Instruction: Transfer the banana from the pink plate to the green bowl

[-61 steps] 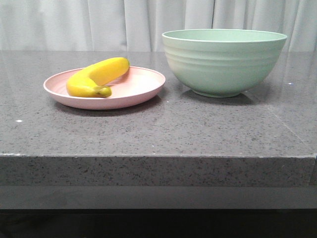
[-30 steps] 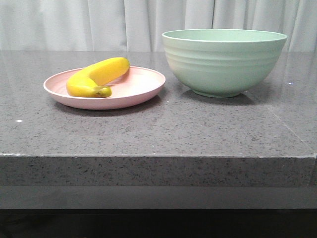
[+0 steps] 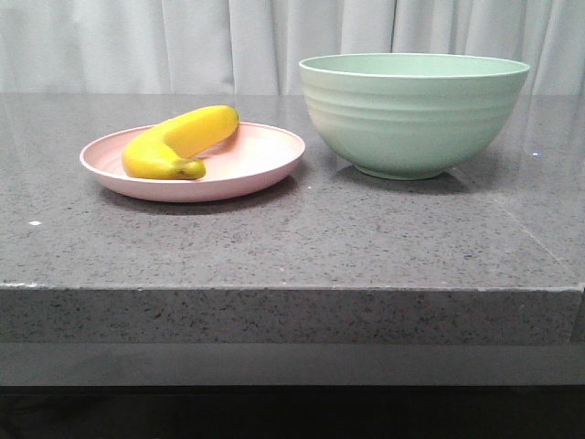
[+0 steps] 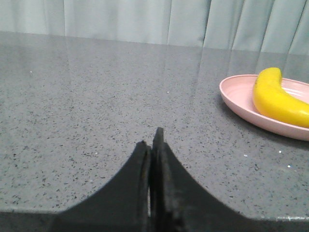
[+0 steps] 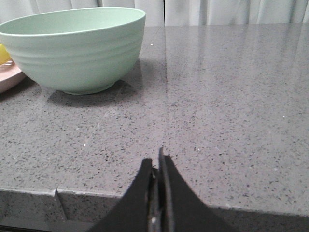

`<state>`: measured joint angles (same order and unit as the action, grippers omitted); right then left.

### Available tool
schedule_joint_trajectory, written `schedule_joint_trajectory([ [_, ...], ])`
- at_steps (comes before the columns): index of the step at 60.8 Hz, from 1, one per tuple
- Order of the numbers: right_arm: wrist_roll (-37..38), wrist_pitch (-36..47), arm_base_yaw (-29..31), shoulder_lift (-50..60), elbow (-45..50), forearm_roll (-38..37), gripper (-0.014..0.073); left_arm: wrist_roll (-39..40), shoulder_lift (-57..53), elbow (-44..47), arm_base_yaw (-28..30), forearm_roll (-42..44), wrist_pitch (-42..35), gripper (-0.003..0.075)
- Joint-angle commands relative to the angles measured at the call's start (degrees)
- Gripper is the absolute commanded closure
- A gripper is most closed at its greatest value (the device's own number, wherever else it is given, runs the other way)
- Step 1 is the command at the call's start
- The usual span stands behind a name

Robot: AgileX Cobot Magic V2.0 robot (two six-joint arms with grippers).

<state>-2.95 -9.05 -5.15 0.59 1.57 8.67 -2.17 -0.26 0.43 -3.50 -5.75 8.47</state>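
Observation:
The yellow banana [image 3: 178, 140] lies on the pink plate [image 3: 260, 157] at the left of the counter; both also show in the left wrist view, the banana [image 4: 277, 97] on the plate [image 4: 241, 99]. The green bowl [image 3: 413, 113] stands to the plate's right and looks empty from the right wrist view [image 5: 72, 48]. My left gripper [image 4: 150, 145] is shut and empty, low over the counter, well short of the plate. My right gripper [image 5: 157, 162] is shut and empty near the counter's front edge, short of the bowl. Neither gripper shows in the front view.
The grey speckled stone counter [image 3: 302, 238] has a front edge [image 3: 292, 288] with a drop below. White curtains [image 3: 183, 41] hang behind. A sliver of the pink plate [image 5: 7, 79] shows beside the bowl in the right wrist view.

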Motion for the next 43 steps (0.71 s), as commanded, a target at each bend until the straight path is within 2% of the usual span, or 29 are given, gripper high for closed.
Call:
schedule_joint_trajectory([
  [1,0.0,6.2,0.0,1.3,-0.2,0.1,0.0663,0.3,-1.0,-0.9,0.0,-0.5,-6.1,0.0741],
  [7,0.0,3.2,0.0,1.3,-3.6,0.5,0.0661,0.2,-0.3,-5.0,0.0,1.7,-5.6,0.0741],
  [11,0.0,-0.5,0.0,0.8,-7.4,0.4,0.0661,0.2,1.8,-8.8,0.0,4.8,-2.9,0.0741],
  [18,0.0,-4.3,0.0,-2.6,-15.5,0.0,0.0661,0.2,7.3,-15.5,0.0,5.0,1.5,0.0741],
  [30,0.0,-5.4,0.0,-13.3,-25.2,-0.5,0.0661,0.2,18.6,-22.5,0.0,5.0,2.6,0.0741],
  [43,0.0,-5.2,0.0,-19.2,-27.9,-0.5,0.0661,0.2,21.3,-23.8,0.0,5.0,1.3,0.0722],
])
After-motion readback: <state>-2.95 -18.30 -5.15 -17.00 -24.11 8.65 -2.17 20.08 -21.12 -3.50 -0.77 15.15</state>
